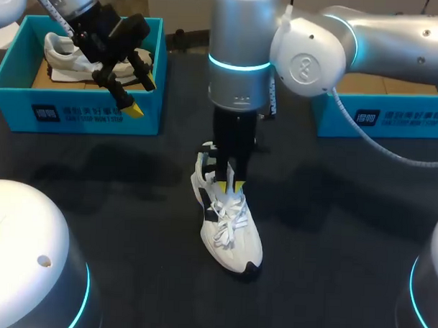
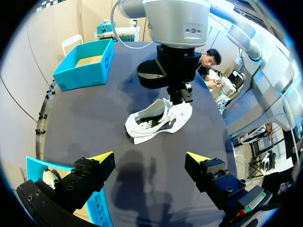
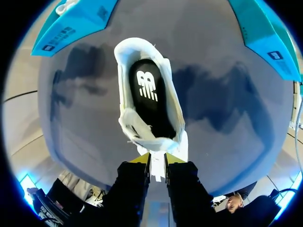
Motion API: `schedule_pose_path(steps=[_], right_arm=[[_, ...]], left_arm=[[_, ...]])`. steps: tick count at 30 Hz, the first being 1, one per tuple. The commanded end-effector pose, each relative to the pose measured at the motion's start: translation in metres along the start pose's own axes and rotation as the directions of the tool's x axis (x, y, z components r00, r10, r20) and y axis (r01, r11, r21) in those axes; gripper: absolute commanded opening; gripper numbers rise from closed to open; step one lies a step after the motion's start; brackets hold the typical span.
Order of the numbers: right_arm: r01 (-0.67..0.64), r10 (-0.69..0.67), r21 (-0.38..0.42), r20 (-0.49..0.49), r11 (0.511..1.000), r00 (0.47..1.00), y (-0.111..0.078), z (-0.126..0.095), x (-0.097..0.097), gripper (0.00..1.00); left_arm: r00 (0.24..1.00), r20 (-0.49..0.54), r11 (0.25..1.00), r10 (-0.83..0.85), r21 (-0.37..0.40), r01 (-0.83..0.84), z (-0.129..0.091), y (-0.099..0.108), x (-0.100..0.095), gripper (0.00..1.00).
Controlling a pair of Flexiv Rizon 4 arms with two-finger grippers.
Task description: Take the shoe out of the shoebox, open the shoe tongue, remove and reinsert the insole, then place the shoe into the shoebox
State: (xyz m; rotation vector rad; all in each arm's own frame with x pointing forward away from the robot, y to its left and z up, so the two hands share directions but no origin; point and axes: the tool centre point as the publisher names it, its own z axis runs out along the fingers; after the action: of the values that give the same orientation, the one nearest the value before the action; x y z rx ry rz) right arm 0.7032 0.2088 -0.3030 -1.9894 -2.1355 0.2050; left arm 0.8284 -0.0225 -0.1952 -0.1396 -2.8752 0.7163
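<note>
So, the white shoe (image 1: 228,222) is found about mid-bench, toe pointed at the near edge. The right jaws are clamped on its tongue (image 3: 157,165). The black insole (image 3: 150,97) lying inside can only be seen from the two wrist views; in the head view it's blocked by the right arm (image 1: 241,57). The left jaws are spread wide with nothing held, hung over the blue shoebox (image 1: 77,105) at the far left corner, where a second shoe (image 1: 64,51) is tucked. Another blue box (image 1: 382,116) is parked at the far right. The bench (image 1: 117,203) is covered in something dark and matte.
</note>
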Motion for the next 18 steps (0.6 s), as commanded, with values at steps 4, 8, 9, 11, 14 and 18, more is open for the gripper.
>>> schedule_pose_path(steps=[4, 8, 9, 11, 14, 18], right_arm=[[0.023, -0.023, -0.009, -0.013, 1.0, 1.0, 0.008, 0.003, -0.004, 0.21], [0.04, -0.04, -0.007, -0.027, 0.999, 0.999, 0.015, 0.007, -0.007, 0.22], [0.049, -0.05, -0.009, -0.031, 0.999, 0.998, 0.017, 0.008, -0.006, 0.24], [0.072, -0.072, -0.013, -0.034, 0.997, 0.997, 0.021, 0.007, -0.002, 0.24], [0.101, -0.101, -0.009, -0.038, 0.995, 0.994, 0.026, 0.006, 0.005, 0.25], [0.126, -0.127, -0.007, -0.047, 0.992, 0.991, 0.029, 0.008, 0.009, 0.25]], left_arm=[[1.0, 0.002, 1.0, 0.0, -0.001, 0.0, 0.0, 0.001, 0.001, 1.0], [1.0, 0.002, 1.0, 0.0, -0.001, 0.0, 0.0, 0.001, 0.001, 1.0], [1.0, 0.002, 1.0, 0.0, -0.001, 0.0, 0.0, 0.001, 0.001, 1.0], [1.0, 0.002, 1.0, 0.0, -0.001, 0.0, 0.0, 0.001, 0.001, 1.0], [1.0, 0.002, 1.0, 0.0, -0.001, 0.0, 0.0, 0.001, 0.001, 1.0], [1.0, 0.002, 1.0, 0.0, -0.001, 0.0, 0.0, 0.001, 0.001, 1.0]])
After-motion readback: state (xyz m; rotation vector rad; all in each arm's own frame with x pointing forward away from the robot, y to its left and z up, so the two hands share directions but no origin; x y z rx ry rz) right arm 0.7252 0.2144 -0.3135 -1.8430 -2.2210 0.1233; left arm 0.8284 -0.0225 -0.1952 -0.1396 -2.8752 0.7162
